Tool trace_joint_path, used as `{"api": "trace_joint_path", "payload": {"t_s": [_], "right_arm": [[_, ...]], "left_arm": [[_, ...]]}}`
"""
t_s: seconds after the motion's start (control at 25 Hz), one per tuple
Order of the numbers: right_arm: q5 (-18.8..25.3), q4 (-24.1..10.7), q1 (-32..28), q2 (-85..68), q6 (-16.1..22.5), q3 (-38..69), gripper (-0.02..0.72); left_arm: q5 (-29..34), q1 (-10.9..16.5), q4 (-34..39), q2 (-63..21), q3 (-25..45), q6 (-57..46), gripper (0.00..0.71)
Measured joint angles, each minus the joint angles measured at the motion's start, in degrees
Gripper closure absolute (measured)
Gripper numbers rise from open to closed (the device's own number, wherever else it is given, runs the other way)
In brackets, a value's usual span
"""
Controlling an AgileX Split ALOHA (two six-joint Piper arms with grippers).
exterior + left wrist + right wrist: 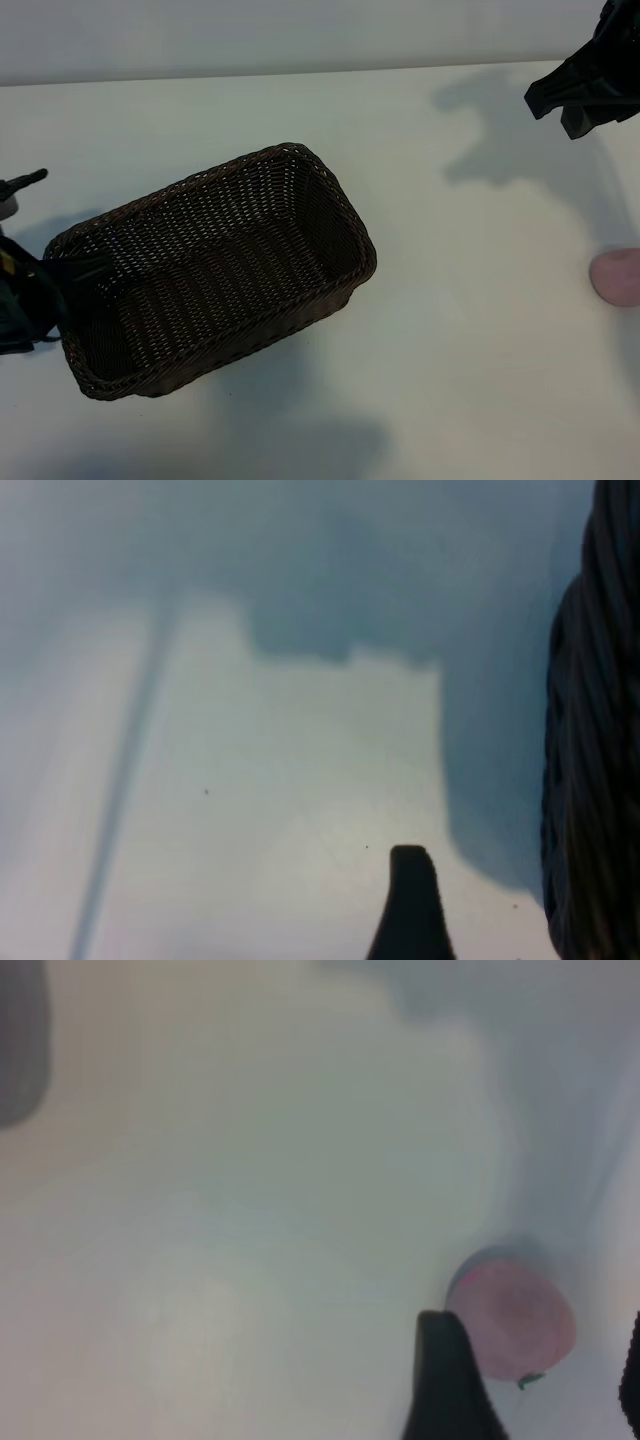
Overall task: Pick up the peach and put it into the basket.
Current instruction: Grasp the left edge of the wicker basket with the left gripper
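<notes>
Peach (618,277) lay on the white table (470,300) at the right edge, well apart from the empty wicker basket (215,265), right gripper (590,95) above it, jaws apart, holding nothing, left gripper (30,295) open at the basket's left end.

Even bright overhead light on the white table (470,330), soft arm shadows at top right and under the basket (215,265), no glare; both wrist views slightly soft, the peach (515,1320) clearly made out.
</notes>
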Motion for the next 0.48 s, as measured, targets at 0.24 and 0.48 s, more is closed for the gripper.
{"api": "trace_joint_path", "payload": {"t_s": [0.24,0.48], "right_arm": [[0.00,0.00,0.00,0.00,0.00,0.00,0.283],[0.00,0.00,0.00,0.00,0.00,0.00,0.283]], "left_arm": [[-4.18,0.00,-1.04,4.47,0.00,0.07,0.158],[-5.78,0.00,-1.76,7.65,0.00,1.17,0.158]]}}
